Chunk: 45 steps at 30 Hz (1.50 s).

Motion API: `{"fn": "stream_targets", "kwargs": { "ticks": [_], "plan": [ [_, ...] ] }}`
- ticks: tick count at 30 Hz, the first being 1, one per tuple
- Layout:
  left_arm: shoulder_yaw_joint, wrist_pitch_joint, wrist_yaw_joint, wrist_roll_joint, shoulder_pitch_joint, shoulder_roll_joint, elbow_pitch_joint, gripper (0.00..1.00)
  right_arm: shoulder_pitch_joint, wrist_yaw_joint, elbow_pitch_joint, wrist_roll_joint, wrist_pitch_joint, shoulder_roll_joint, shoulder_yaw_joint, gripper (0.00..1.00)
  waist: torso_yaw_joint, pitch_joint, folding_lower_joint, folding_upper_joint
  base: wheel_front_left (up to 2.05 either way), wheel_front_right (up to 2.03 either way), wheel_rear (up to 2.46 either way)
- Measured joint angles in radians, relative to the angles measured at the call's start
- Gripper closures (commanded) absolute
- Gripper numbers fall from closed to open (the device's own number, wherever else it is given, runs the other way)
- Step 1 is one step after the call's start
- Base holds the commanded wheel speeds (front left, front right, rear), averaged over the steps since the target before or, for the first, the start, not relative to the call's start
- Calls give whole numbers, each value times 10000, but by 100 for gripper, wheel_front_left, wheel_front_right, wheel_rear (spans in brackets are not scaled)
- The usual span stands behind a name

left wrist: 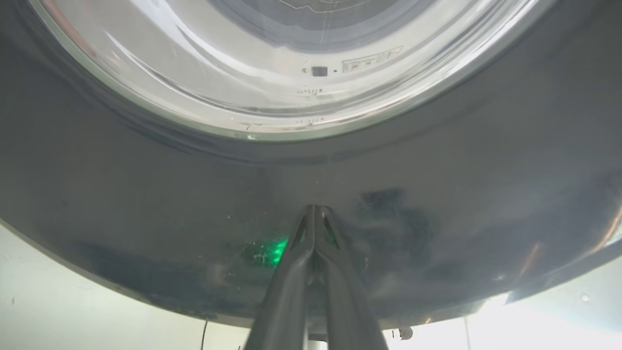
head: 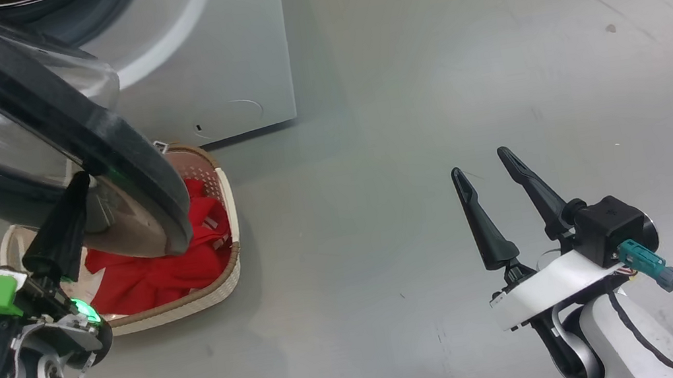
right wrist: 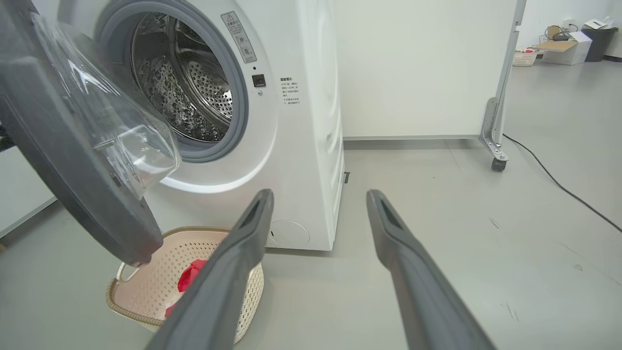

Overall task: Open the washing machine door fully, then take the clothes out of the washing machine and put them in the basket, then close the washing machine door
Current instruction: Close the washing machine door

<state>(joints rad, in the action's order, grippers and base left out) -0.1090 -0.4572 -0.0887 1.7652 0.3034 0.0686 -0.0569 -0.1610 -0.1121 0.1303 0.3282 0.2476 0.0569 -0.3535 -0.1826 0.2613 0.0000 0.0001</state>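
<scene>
Grey floor [head: 404, 105], basket [head: 193, 300] half behind washing machine door [head: 101, 131]

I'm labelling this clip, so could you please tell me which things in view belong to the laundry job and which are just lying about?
Job: washing machine door, washing machine, clothes in the basket, left gripper with shut fingers against the door's rim.
Lying about: floor cable, wheeled white partition, cardboard box, far small basket, black bin.

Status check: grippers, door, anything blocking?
Left gripper shut, tips against washing machine door rim. Right gripper open, empty. Red clothes in basket; drum looks empty. Partly open door overhangs basket.
</scene>
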Motion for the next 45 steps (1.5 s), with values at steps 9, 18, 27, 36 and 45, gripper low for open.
{"fn": "stream_targets", "kwargs": {
  "ticks": [9,18,27,36,45],
  "plan": [
    [-510,1358,-165,-602,528,-150,-491,100,10,4,-113,96,0,-13,-10,0,-879,182,0,0,0,0,0],
    [-589,2334,-221,-949,1404,-174,-920,100,12,19,-313,497,0,-36,-79,0,-1512,426,0,0,0,0,0],
    [-646,3179,-303,-1252,2165,-194,-1615,100,12,182,-430,775,0,-73,-217,0,-2080,581,0,0,0,0,0],
    [-677,3710,-309,-1335,2915,-215,-2309,100,12,284,-508,943,0,-79,-301,0,-2563,641,0,0,0,0,0],
    [-174,3806,-309,-1774,3608,-259,-3242,100,63,527,-625,995,0,-84,-67,0,-2620,683,0,0,0,0,0]
  ]
}}
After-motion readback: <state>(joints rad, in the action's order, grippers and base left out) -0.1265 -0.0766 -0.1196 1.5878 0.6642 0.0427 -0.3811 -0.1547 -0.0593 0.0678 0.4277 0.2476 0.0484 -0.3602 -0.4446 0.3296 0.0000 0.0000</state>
